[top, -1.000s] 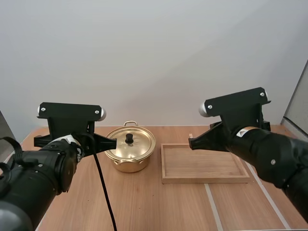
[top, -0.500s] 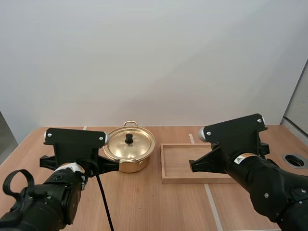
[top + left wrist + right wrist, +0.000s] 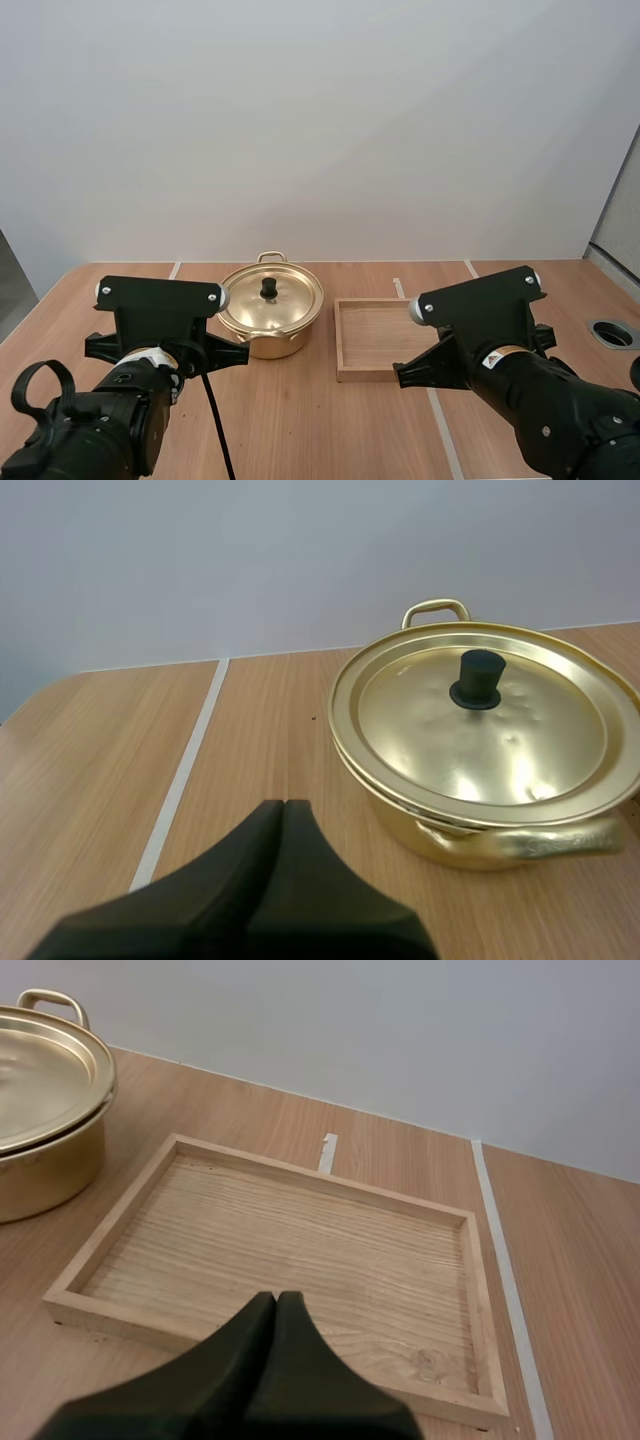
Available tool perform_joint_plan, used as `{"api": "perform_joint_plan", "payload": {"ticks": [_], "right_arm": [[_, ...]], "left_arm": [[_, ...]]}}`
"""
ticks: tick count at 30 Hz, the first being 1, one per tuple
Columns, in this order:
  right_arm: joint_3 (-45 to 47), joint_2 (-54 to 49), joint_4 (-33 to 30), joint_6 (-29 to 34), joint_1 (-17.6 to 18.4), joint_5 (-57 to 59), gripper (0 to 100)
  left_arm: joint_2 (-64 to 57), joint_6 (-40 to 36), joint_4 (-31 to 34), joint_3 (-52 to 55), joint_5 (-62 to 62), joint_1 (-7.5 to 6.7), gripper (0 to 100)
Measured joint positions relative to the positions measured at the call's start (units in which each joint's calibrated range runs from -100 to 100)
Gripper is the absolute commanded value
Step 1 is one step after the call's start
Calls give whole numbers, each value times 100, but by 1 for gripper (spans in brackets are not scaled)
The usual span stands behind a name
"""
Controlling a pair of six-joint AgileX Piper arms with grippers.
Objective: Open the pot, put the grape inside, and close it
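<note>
Gold pot, lid on; left gripper near pot, fingers together; wooden tray just beside pot; right gripper at tray, fingers together.

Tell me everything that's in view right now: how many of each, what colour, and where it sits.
pot: one, gold, on the table, left of the tray
lid: one, gold with a black knob, on the pot
tray: one, light wood, right of the pot, apart from it
table: one, brown wood, crossed by white tape lines
left gripper: one, black, shut, near the pot
right gripper: one, black, shut, over the tray's near edge
</note>
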Motion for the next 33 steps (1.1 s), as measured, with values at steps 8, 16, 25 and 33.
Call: {"api": "perform_joint_plan", "payload": {"ticks": [8,16,25,33], "right_arm": [[15,0,4,0,0,157,0],[151,-53,-7,0,44,103,0],[662,-1365,-268,0,67,-291,0],[809,-2463,-291,-10,111,-287,0]], "left_arm": [[0,0,0,0,0,0,0],[0,0,0,0,0,0,0],[-665,0,0,9,0,0,0],[-1878,0,0,9,-39,0,0]]}}
